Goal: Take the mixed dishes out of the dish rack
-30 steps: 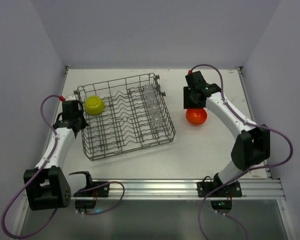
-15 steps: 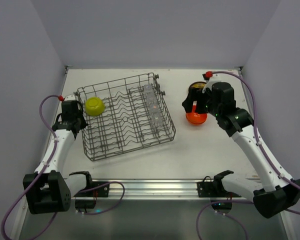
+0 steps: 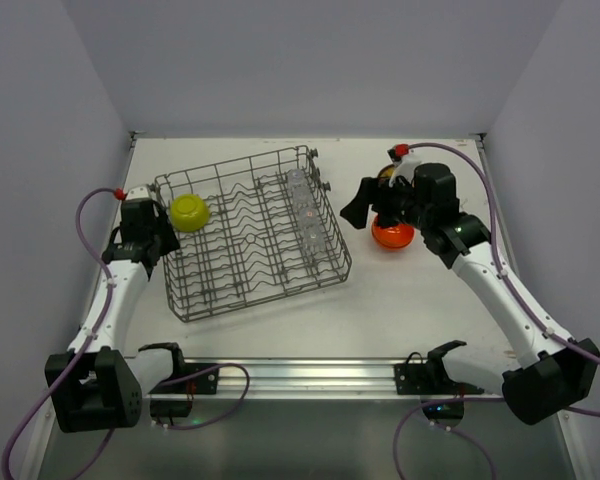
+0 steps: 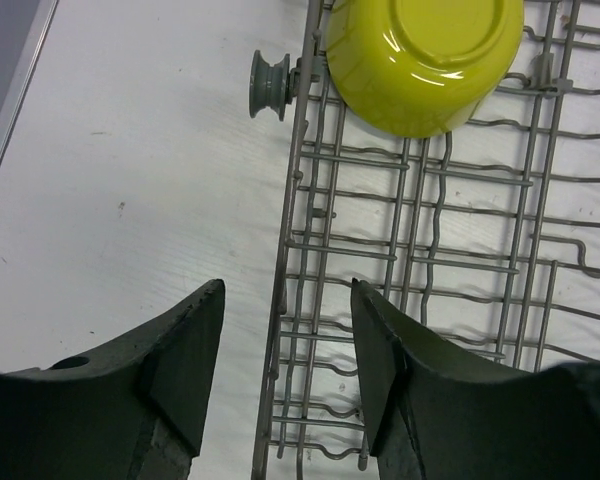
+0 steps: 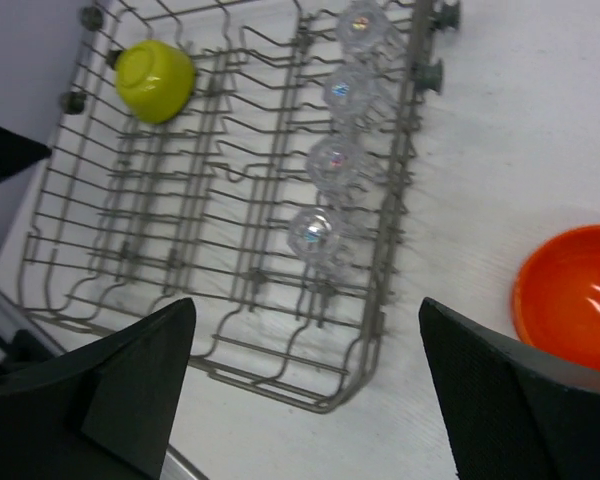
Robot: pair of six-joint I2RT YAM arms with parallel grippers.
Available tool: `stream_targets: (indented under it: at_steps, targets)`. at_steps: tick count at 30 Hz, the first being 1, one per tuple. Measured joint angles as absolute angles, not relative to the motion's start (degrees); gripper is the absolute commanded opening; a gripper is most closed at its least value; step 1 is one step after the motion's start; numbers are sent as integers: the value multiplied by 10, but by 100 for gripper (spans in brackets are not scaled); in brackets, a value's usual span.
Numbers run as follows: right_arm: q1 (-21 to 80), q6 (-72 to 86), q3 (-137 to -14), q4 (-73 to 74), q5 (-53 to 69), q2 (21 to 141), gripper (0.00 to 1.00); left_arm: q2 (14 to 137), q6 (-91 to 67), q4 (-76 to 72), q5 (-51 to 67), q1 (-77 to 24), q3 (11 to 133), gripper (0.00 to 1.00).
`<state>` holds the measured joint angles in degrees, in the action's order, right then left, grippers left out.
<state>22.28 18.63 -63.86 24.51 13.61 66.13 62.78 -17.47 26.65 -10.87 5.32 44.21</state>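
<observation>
Item 1: large square grey wire dish rack (image 3: 250, 232) with wavy dividers. We record it on the left half of the desk (image 3: 410, 295), turned slightly askew, its far side near the desk's far edge. Small grey rollers (image 4: 270, 85) sit on the outside of its left wall.

Item 2: lime-yellow glossy bowl (image 3: 189, 211), lodged in the rack's far left corner. It is tipped over, so its base ring faces the left wrist camera.

Item 3: small clear glass cups (image 5: 335, 160), standing in a single row down the lane beside the rack's right wall. We count four glints in the right wrist view.

Item 4: orange glossy bowl (image 3: 392, 233), out of the rack, resting mouth-up on the desk toward its far right corner, well apart from the rack.

Item 5: left gripper (image 4: 280, 370), at the rack's left wall. We note its jaws released, one on each side of the rim wire, grasping nothing.

Item 6: right gripper (image 5: 310, 400), above the desk between the rack's right wall and the orange bowl. We note its jaws spread wide and empty.
</observation>
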Motion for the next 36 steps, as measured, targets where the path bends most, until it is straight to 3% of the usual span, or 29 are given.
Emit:
stream_targets:
  at_steps: [7,14,19,22,26,36]
  targets:
    - [233,246,-620,155,263,683,99,615,-179,264,-112,52,442,68]
    - [248,262,-616,150,253,691,99,619,-180,272,-103,47,452,78]
    - [247,261,-614,150,237,677,99,665,-190,332,-197,-69,559,85]
    - [248,260,-614,156,229,676,99,741,-196,364,-264,-156,668,92]
    - [248,266,-604,173,201,661,99,855,-199,399,-336,-199,779,100]
    - [248,282,-442,208,137,405,99,1144,-188,473,-438,-200,992,96]
